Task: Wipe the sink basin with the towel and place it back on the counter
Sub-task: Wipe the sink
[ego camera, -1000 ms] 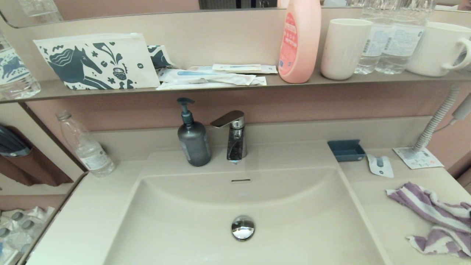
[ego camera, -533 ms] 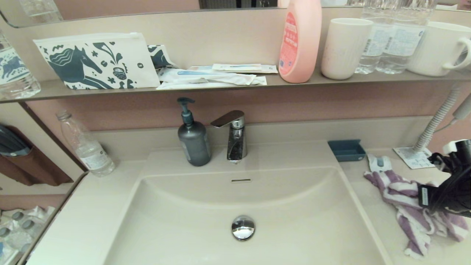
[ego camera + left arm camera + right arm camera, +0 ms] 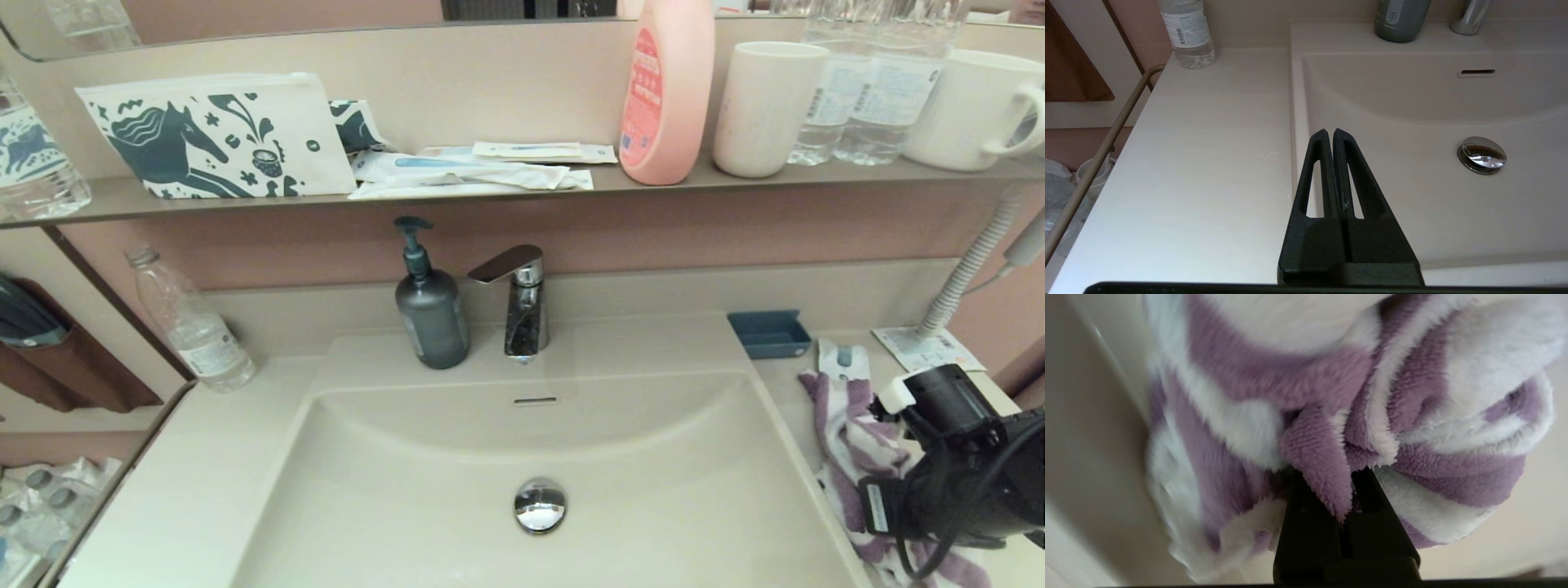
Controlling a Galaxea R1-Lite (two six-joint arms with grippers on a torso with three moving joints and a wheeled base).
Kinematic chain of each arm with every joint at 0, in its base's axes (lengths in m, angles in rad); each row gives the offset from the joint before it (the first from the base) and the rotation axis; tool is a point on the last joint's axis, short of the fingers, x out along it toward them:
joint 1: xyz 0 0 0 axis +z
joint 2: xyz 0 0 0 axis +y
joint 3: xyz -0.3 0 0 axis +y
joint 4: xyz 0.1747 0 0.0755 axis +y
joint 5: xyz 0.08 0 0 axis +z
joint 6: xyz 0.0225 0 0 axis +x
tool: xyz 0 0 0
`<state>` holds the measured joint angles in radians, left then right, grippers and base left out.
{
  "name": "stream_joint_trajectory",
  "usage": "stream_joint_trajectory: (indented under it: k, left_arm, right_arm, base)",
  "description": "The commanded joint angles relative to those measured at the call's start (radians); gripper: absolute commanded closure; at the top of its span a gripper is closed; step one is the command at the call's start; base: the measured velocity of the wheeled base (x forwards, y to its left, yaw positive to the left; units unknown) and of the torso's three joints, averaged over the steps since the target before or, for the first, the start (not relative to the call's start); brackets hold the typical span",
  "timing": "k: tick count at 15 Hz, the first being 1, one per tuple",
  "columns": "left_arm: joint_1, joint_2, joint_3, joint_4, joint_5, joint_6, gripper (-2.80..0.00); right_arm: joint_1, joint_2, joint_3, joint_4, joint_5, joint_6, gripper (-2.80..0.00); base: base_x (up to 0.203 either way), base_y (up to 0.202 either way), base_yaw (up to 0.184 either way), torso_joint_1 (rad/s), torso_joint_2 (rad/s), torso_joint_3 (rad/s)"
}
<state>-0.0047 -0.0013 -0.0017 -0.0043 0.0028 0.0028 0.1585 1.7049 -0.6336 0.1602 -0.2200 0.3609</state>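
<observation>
The purple-and-white striped towel (image 3: 845, 437) lies bunched on the cream counter (image 3: 788, 400), right of the sink basin (image 3: 424, 490) and close to its rim. My right gripper (image 3: 865, 514) is down in the towel, shut on a fold of the fleece (image 3: 1327, 457); its fingertips are buried in the cloth. The basin holds only its chrome drain plug (image 3: 539, 505) and overflow slot (image 3: 534, 401). My left gripper (image 3: 1329, 132) is shut with nothing in it, hanging over the basin's left rim (image 3: 1296, 122); it is out of the head view.
A chrome faucet (image 3: 522, 302) and grey soap dispenser (image 3: 430, 314) stand behind the basin. A water bottle (image 3: 192, 327) is at the back left. A blue dish (image 3: 769, 333), a white packet (image 3: 841, 355) and a leaflet (image 3: 927, 351) lie behind the towel. A crowded shelf (image 3: 490, 192) hangs above.
My right arm came in from the right, closed on the towel and dragged it left towards the basin's rim; the cloth went from spread out to bunched.
</observation>
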Motion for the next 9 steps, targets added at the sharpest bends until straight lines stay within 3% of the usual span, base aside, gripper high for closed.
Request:
stream_joint_trajectory:
  k: [1,3,4,9]
  left_arm:
    - [0.0,0.001,0.0,0.0,0.0,0.0,0.0]
    - [0.0,0.001,0.0,0.0,0.0,0.0,0.0]
    - [0.0,0.001,0.0,0.0,0.0,0.0,0.0]
    - [0.0,0.001,0.0,0.0,0.0,0.0,0.0]
  right_arm:
    - [0.009,-0.059,0.089,0.013,-0.011,-0.022,0.0]
    - [-0.017,-0.139,0.169,0.013,-0.029,-0.1,0.0]
    - [-0.068,-0.175,0.188,0.013,-0.034,-0.152,0.0]
    - [-0.443,-0.185,0.182,-0.109,-0.01,-0.43,0.0]
  base:
    - [0.0,0.0,0.0,0.0,0.0,0.0]
    - [0.0,0.0,0.0,0.0,0.0,0.0]
    - [0.0,0.0,0.0,0.0,0.0,0.0]
    - [0.0,0.0,0.0,0.0,0.0,0.0]
